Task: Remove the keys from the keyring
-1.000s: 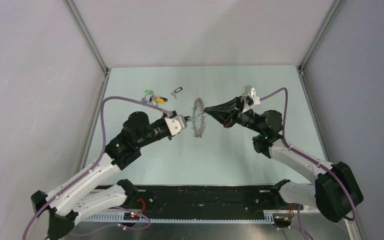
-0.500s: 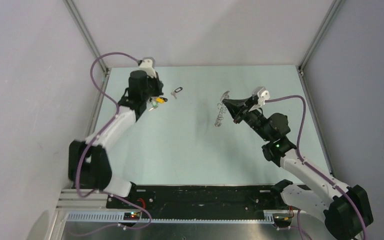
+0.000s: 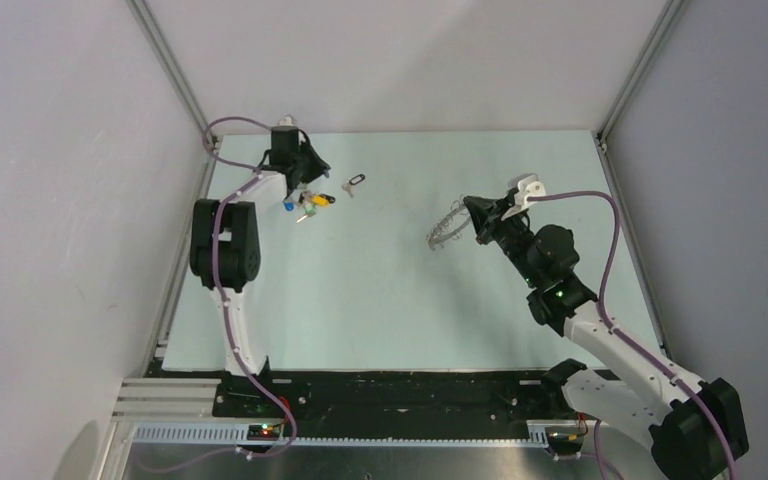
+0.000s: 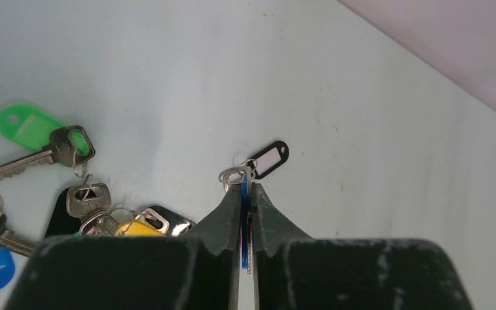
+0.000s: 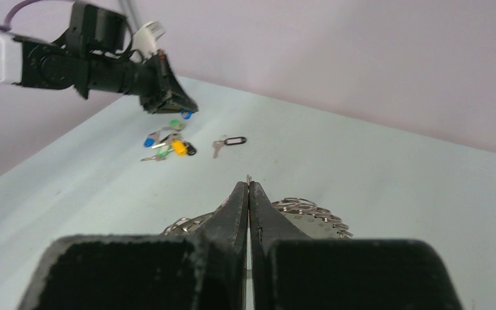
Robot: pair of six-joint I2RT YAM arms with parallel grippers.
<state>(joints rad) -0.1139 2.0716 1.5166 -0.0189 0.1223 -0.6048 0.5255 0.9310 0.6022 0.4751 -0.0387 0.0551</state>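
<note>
Two arms over a pale green counter [image 3: 380, 310] walled at left, far and right. The left gripper [image 3: 310, 176] reaches into the far left corner, close to the far edge and the left wall. Its fingers are pressed together on a blue-tagged key [image 4: 245, 219], whose small metal ring pokes out past the fingertips. It hangs just above a cluster of loose keys [image 3: 305, 205] with green, yellow and blue tags. A black-tagged key [image 3: 353, 184] lies alone just right of that cluster, apart from it. The right gripper [image 3: 468, 215] sits right of centre in the far half, well apart from the right wall and the far edge. Its fingers are closed on the thin wire of the keyring [image 3: 445, 230]. The keyring sticks out to the left of the fingertips and is tilted, with small empty wire loops fanned along it below the fingers. Its lower edge is clear of the counter. A wide bare stretch of counter lies between the two grippers, and the whole near half is bare up to the black strip at the arm bases. The tightest room is around the left gripper, hemmed in by the corner and the loose keys.
</note>
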